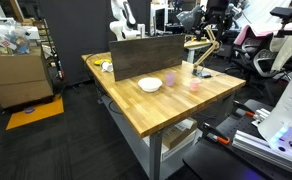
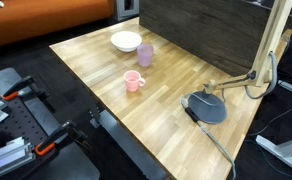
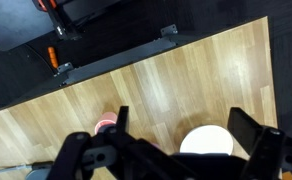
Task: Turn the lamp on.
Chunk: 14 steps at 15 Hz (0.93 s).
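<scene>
The lamp (image 1: 206,48) is slim and tan with a jointed arm, and stands at the far corner of the wooden table (image 1: 176,105). Its round dark base (image 2: 205,107) and tan arm (image 2: 276,40) show in an exterior view, with a cable running off the table edge. No glow shows from it. My gripper (image 3: 186,130) is open and empty, high above the table. A white bowl (image 3: 206,142) lies below, between its fingers. The lamp is partly in the wrist view.
A white bowl (image 2: 126,41), a purple cup (image 2: 144,55) and a pink cup (image 2: 133,81) stand on the table. A dark upright board (image 1: 146,55) stands across the middle of the table. The white robot arm (image 1: 120,18) rises behind it. Clamps (image 3: 52,55) sit on the black plate of the robot's mount.
</scene>
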Motion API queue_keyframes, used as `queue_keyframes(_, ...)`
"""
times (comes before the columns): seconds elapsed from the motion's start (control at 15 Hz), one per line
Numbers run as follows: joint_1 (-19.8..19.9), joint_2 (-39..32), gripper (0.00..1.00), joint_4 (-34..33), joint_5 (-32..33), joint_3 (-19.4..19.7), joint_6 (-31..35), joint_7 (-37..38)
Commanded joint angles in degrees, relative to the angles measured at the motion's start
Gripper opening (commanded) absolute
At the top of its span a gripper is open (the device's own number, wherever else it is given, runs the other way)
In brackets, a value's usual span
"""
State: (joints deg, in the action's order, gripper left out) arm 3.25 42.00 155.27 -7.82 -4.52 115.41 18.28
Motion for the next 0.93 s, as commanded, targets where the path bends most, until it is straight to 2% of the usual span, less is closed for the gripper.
queue_keyframes(0.0,1.2,-1.8,1.00,-0.7,0.6,-0.3,1.3,1.6)
queue_keyframes(0.53,10.6,-13.0,1.00,-1.8,12.8,0.8,15.4,5.8)
queue_keyframes(0.87,9.5,-12.3,1.00,-0.5,12.6,2.0,15.2,4.6)
